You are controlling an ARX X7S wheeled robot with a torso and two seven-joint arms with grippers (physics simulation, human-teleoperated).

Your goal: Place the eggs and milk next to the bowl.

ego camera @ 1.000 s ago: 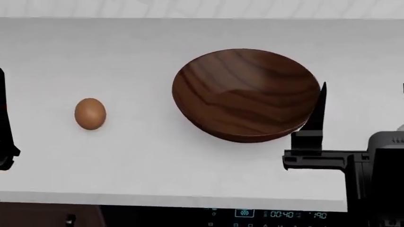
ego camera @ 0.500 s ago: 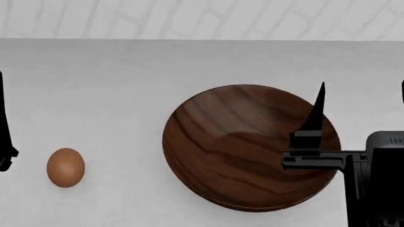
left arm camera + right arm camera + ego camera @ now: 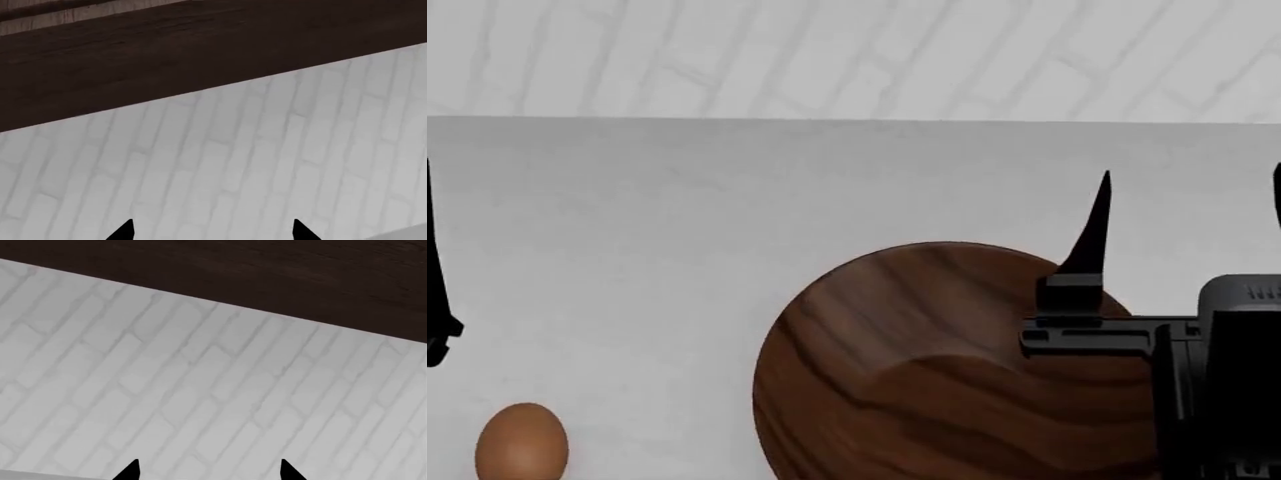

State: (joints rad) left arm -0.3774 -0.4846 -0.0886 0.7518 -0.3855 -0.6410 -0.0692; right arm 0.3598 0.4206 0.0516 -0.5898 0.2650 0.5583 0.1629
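The dark-brown wooden bowl (image 3: pixel 921 380) sits on the white counter (image 3: pixel 694 220) at the lower middle of the head view, cut off by the bottom edge. One brown egg (image 3: pixel 521 445) lies alone at the lower left, well apart from the bowl. The milk is out of view. My right gripper (image 3: pixel 1188 215) hovers over the bowl's right side, its fingers spread wide and nothing between them. Of my left gripper, only a black finger (image 3: pixel 438 290) shows at the left edge. In the left wrist view the gripper (image 3: pixel 212 231) is open and faces the brick wall. In the right wrist view the gripper (image 3: pixel 209 471) is open too.
A white brick wall (image 3: pixel 854 55) rises behind the counter. Both wrist views show that wall with a dark wooden band (image 3: pixel 200 45) above it. The counter runs back to the wall.
The head view has swung upward: bowl and egg have slid toward the bottom edge and more of the brick wall has come into sight. Both grippers keep their places in the view, still open.
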